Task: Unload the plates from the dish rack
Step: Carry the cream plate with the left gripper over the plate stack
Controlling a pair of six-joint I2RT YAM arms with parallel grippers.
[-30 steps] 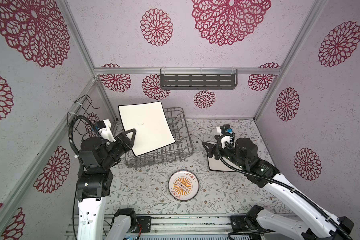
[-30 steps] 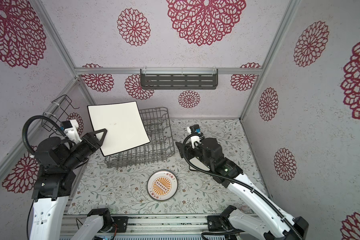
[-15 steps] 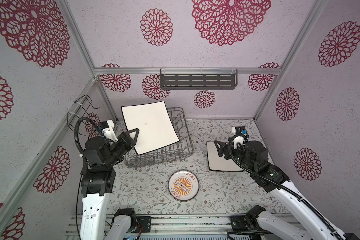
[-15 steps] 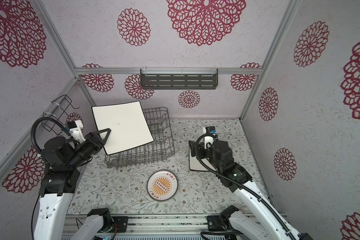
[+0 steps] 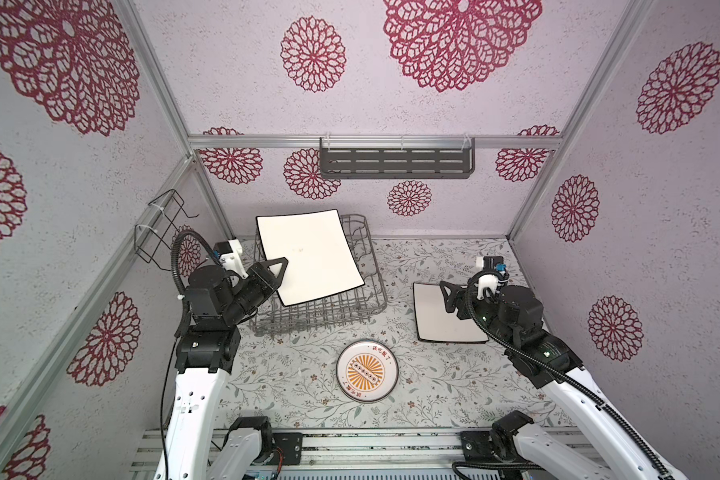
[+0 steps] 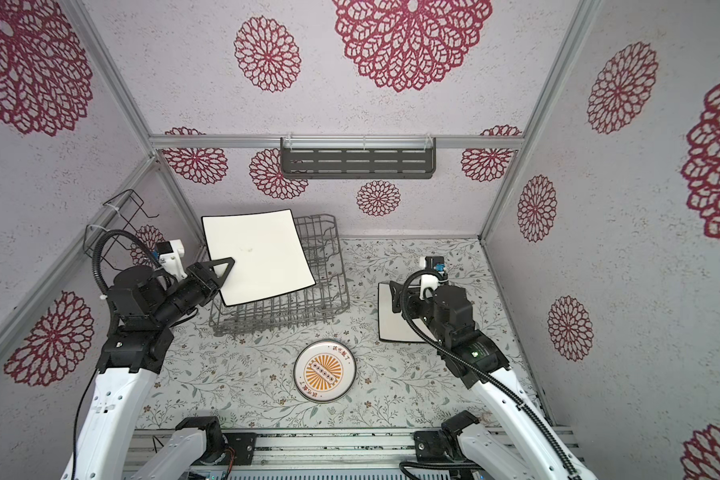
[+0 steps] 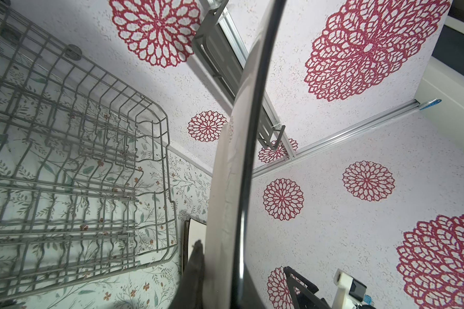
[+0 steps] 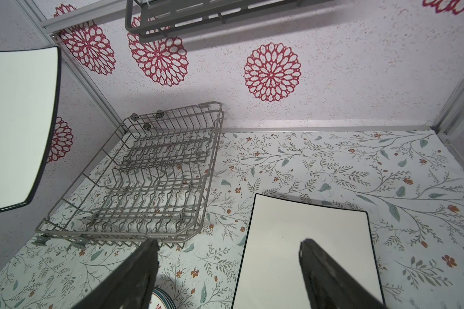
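Note:
My left gripper (image 5: pixel 281 266) (image 6: pixel 227 266) (image 7: pixel 223 256) is shut on the left edge of a large square white plate (image 5: pixel 308 257) (image 6: pixel 258 253) with a black rim. It holds the plate tilted in the air over the grey wire dish rack (image 5: pixel 350 307) (image 6: pixel 292 307) (image 7: pixel 78 174) (image 8: pixel 158 174), whose tines stand bare. In the left wrist view this plate (image 7: pixel 241 160) shows edge-on. A second square plate (image 5: pixel 437 324) (image 6: pixel 389 324) (image 8: pixel 306 240) lies flat on the table to the right. My right gripper (image 5: pixel 447 295) (image 6: pixel 398 297) (image 8: pixel 228 243) hovers open over its left edge, holding nothing. A round sunburst plate (image 5: pixel 366 371) (image 6: pixel 324 371) lies in front.
A dark grey slotted shelf (image 5: pixel 395 163) hangs on the back wall. A thin black wire bracket (image 5: pixel 161 228) sticks out from the left wall, close behind my left arm. The flowered table (image 5: pixel 433 257) is walled on three sides.
My left gripper has carried the square plate a little to the right above the rack. My right arm has drawn back to the right, uncovering the plate that lies on the table.

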